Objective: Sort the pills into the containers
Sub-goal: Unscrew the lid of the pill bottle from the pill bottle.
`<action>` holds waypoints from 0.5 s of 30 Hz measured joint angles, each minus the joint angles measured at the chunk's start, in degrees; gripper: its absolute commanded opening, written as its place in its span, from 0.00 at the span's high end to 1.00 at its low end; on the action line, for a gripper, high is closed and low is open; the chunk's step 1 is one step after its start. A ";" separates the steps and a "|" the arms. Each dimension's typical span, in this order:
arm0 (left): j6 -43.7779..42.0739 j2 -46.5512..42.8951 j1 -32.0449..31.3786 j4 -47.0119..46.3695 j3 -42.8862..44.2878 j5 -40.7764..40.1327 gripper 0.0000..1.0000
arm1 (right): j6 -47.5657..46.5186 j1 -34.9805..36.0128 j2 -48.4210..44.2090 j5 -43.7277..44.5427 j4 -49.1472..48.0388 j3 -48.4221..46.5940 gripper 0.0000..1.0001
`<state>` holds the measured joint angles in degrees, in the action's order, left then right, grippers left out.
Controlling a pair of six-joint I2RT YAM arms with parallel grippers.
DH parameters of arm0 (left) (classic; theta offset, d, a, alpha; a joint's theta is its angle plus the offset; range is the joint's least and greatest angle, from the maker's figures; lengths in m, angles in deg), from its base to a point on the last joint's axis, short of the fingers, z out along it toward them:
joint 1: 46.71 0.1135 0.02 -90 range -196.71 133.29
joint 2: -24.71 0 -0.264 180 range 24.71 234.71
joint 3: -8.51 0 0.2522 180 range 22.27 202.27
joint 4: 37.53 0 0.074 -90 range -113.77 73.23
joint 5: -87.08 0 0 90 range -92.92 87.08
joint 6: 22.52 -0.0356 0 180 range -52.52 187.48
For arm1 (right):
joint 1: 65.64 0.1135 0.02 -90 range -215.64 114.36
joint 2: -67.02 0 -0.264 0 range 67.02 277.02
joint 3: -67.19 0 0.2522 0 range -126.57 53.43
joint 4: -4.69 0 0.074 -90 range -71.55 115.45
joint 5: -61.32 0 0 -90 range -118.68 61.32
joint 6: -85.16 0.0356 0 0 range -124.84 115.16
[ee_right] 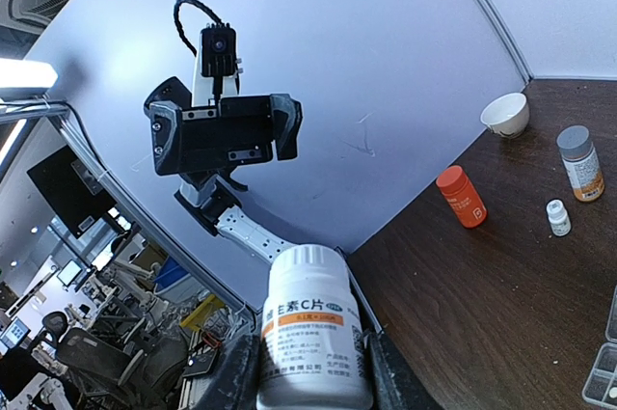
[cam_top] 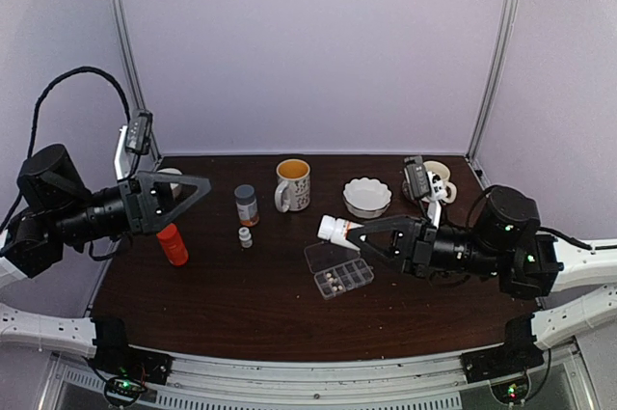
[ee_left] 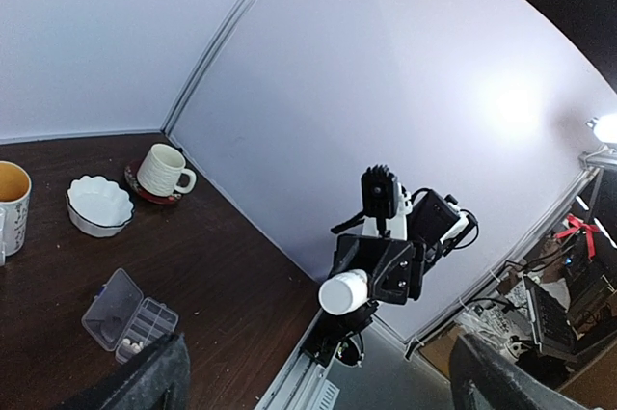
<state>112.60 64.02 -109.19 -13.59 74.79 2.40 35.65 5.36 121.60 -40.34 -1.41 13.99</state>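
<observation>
- My right gripper (cam_top: 355, 233) is pinching a white plastic bottle with a white cap and an orange-banded label (ee_right: 313, 328). I hold it on its side, clear of the dark brown wooden bench (cam_top: 241, 309).
- From overhead, the bottle's cap points toward my left arm and sits just above the raised lid of the flat clear plastic pill box (cam_top: 359, 275). The box lies open on the bench, right of centre.
- Small pale pills (cam_top: 333, 282) lie in the compartments at the box's near-left end. I cannot tell what the other compartments contain.
- My left gripper (cam_top: 200, 187) is spread wide with nothing in it. It is raised over the bench's left side, above an orange cylindrical bottle (cam_top: 174, 244).
- Behind the box are a white mug with a yellow interior (cam_top: 293, 184) and a white scalloped bowl (cam_top: 367, 197).
</observation>
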 measured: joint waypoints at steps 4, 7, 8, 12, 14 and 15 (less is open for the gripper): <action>-0.04 1.73 0.00 -2.91 -1.77 0.96 0.04 | 0.09 0.00 -0.87 0.00 2.62 -0.48 0.77; -1.07 3.67 0.00 -3.74 -2.10 3.67 0.13 | 0.44 0.00 -2.29 0.00 4.35 -0.48 0.77; -1.62 4.55 0.00 -3.72 -1.77 4.79 0.15 | 0.44 0.00 -2.95 0.00 4.96 -0.48 0.77; -3.78 8.87 0.00 -4.92 -0.24 8.50 0.16 | 0.37 0.00 -6.14 -0.04 7.13 -0.48 0.77; -4.63 11.87 0.00 -6.27 0.57 10.36 0.16 | 0.15 0.00 -7.67 -0.11 7.30 -0.37 0.77; -4.96 13.44 0.00 -6.84 1.07 11.10 0.16 | 0.13 0.00 -8.02 -0.20 7.26 -0.31 0.78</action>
<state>107.64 77.46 -109.19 -20.44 75.86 13.51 35.78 5.36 113.58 -40.54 5.85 13.69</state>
